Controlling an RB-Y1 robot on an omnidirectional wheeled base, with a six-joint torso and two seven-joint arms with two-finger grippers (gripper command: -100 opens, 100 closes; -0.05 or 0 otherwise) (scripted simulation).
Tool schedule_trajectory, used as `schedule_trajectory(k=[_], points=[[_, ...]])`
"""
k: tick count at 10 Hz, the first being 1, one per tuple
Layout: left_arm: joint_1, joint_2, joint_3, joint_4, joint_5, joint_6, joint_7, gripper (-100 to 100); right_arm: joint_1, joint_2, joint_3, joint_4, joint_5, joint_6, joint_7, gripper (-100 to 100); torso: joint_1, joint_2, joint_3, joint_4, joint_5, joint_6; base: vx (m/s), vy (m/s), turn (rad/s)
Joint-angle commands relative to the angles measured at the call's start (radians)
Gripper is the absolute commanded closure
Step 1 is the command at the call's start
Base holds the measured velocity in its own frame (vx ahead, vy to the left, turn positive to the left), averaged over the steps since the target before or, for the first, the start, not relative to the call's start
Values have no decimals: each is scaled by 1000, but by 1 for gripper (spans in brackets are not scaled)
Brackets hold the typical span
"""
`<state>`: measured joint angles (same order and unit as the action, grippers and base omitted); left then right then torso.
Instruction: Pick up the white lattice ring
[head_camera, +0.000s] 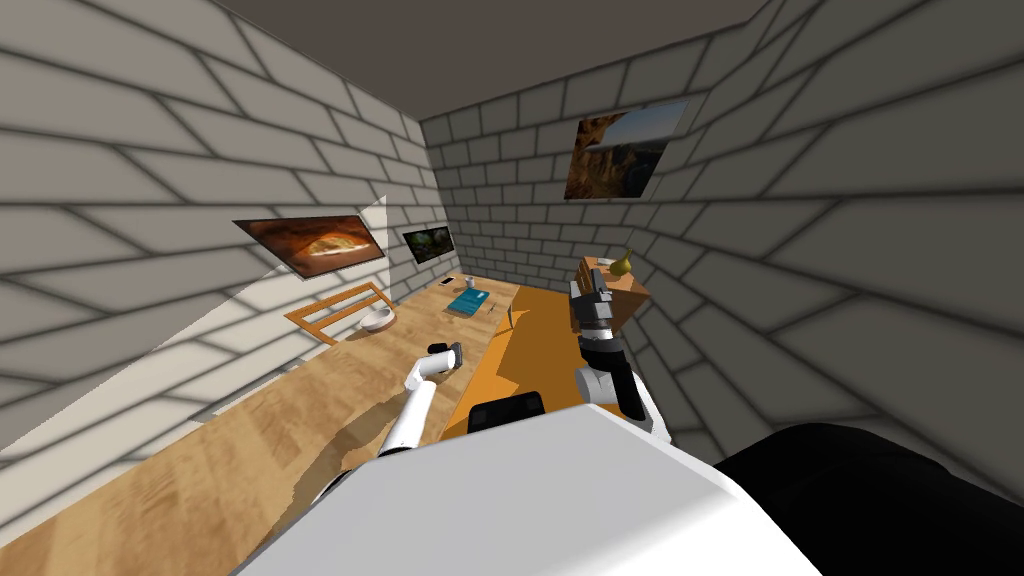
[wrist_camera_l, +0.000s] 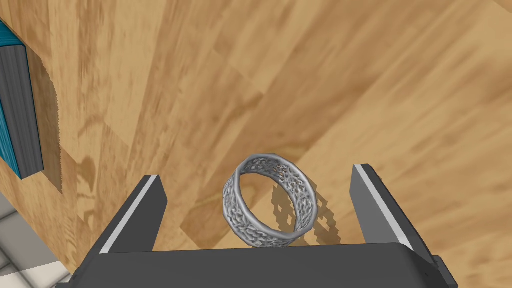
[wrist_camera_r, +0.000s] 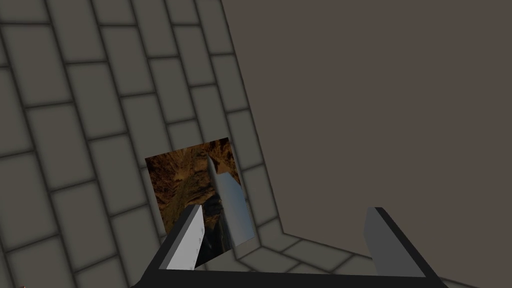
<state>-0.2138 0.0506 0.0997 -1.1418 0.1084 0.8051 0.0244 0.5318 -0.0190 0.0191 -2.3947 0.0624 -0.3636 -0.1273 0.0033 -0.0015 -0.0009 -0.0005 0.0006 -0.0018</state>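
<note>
Grey lattice ring (wrist_camera_l: 299, 200), on edge

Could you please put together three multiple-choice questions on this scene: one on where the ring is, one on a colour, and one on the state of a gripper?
1. Where is the ring?
A. On the wooden table, between the fingers of the left gripper
B. On the floor
C. On a shelf

2. What colour is the cover of the book?
A. Red
B. Blue
C. Yellow

3. How is the right gripper?
A. Shut on the ring
B. Open and empty
C. Shut, fingers together

Answers:
1 A: the ring stands on its edge on the table, apart from both open fingers.
2 B: the cover shows blue next to grey page edges.
3 B: its fingers stand well apart with nothing between them.
</note>
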Motion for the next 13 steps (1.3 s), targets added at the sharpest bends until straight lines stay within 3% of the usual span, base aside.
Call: schedule_trajectory(k=[1,2,6,7,8,11,12,13], points=[[0,0,0,0,0,0,0,-100,0,0,0,0,0,0,0,0,0,0,0,0,0,0,3,16,-6],[0,-2,1,0,-2,1,-1,100,0,0,0,0,0,0,0,0,-1,0,0,0,0,0,0,0,0],[0,-2,2,-1,-1,0,1,100,0,0,0,0,0,0,0,0,-2,-1,-1,-1,-1,1,0,0,0],[0,-2,2,-1,-1,0,1,0,0,0,0,0,0,0,0,0,-2,-1,-1,-1,-1,1,0,0,0],[-13,39,-38,17,40,-12,9,100,0,0,0,0,0,0,0,0,-2,-1,-1,-1,-1,1,-14,-45,35],[-45,123,-120,55,128,-38,33,100,0,0,0,0,0,0,0,0,-8,0,0,0,-2,2,-25,-80,32],[-45,131,-131,55,151,-38,33,100,0,0,0,0,0,0,0,0,-7,0,0,0,-2,2,-12,-48,22],[-61,172,-170,74,186,-51,44,100,0,0,0,0,0,0,0,0,-6,0,0,0,-1,2,-13,-53,35]])
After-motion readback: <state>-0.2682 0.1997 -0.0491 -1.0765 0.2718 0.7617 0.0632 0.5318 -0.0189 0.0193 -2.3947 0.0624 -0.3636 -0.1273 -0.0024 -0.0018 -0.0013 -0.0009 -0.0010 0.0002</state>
